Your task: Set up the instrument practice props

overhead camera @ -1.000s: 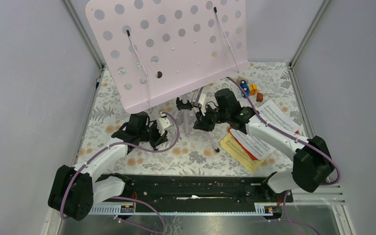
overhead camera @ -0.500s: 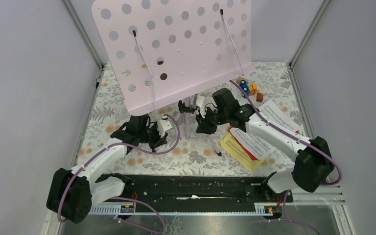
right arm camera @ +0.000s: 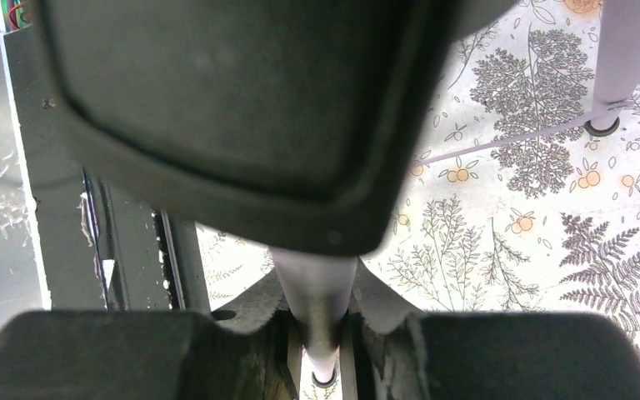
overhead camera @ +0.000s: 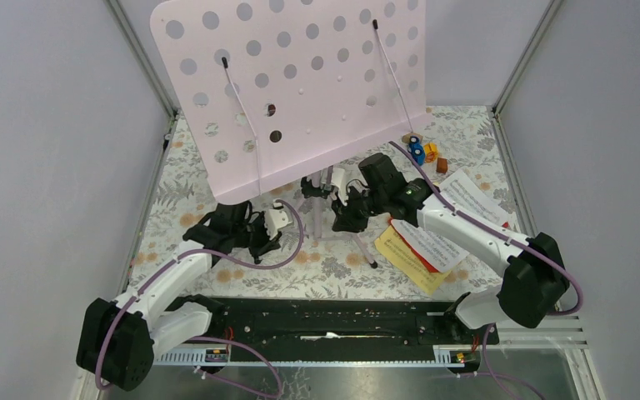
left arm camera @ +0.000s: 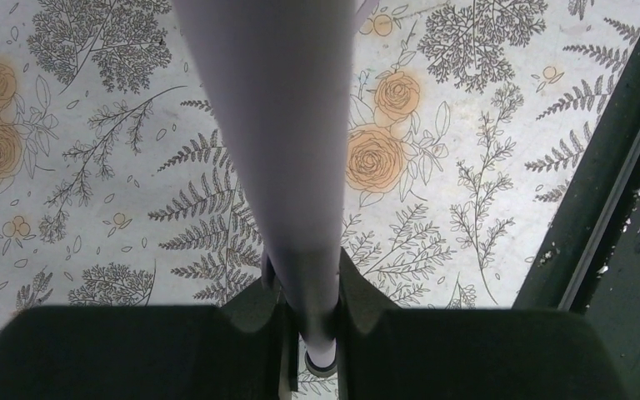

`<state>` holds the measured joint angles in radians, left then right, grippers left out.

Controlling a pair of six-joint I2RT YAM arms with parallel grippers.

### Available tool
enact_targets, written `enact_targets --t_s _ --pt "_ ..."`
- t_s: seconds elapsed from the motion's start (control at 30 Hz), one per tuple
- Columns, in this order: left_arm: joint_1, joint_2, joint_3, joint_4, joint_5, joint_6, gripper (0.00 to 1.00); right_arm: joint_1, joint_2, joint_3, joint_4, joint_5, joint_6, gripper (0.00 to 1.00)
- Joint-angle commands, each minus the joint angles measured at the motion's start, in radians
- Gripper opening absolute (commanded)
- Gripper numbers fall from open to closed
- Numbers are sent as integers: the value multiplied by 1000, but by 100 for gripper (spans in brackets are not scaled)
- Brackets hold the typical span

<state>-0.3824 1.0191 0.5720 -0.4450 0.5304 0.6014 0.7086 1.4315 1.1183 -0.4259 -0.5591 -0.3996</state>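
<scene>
Pink perforated panel (overhead camera: 300,92) stands raised and tilted at far centre of the counter (overhead camera: 333,262), carried on the lilac tripod (overhead camera: 320,208) beneath its near edge. Left pincer (left arm camera: 312,325) is pinching the near-left leg (left arm camera: 287,167): in the left wrist view the tube sits tight between both fingers, with its foot end showing just past them. Right pincer (right arm camera: 321,333) is likewise clamped on the near-right leg (right arm camera: 317,287), a black joint looming directly above the grip. A third leg (right arm camera: 625,50) has its foot on the counter, to the left of that pincer. Key relation: each held leg's long axis runs up and away from its pincer toward the hub under the panel, so the stand lies on the far side of both pincers and between them. The two arms are about equally near, and any levelling would have to be shared. Sheet-music pages (overhead camera: 429,242), white over yellow and red, lie flat on the right, under the right forearm and nearer that arm. Judgement: stand not yet settled; pages unplaced. Toy blocks (overhead camera: 430,152) sit far right, clear of the work.
</scene>
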Motion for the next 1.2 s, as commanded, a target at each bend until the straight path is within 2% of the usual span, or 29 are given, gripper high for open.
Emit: enact_targets --t_s 0.0,0.27,0.33,0.5,0.63,0.77,0.97,1.17 --pt "41 -37 -56 -218 -183 191 0 -29 -50 -63 -137 155 -32 0" --pt "41 -50 -93 -211 -170 300 2 -29 -39 -114 -79 180 -79 0" --pt "41 -44 -89 -211 -155 310 11 -28 -32 -111 -79 167 -97 0" --pt "41 -34 -23 -199 -76 286 52 -29 -19 -91 -69 132 -152 0" --pt "43 -20 66 -181 -17 226 73 -29 3 -70 -71 71 -209 0" --pt "95 -18 170 -162 79 191 75 -29 20 -36 -100 53 -279 0" --pt "252 -17 273 -46 328 133 73 -29 50 29 -142 39 -368 0" --pt "267 80 394 71 430 26 72 -57 95 102 -165 -17 -473 0"
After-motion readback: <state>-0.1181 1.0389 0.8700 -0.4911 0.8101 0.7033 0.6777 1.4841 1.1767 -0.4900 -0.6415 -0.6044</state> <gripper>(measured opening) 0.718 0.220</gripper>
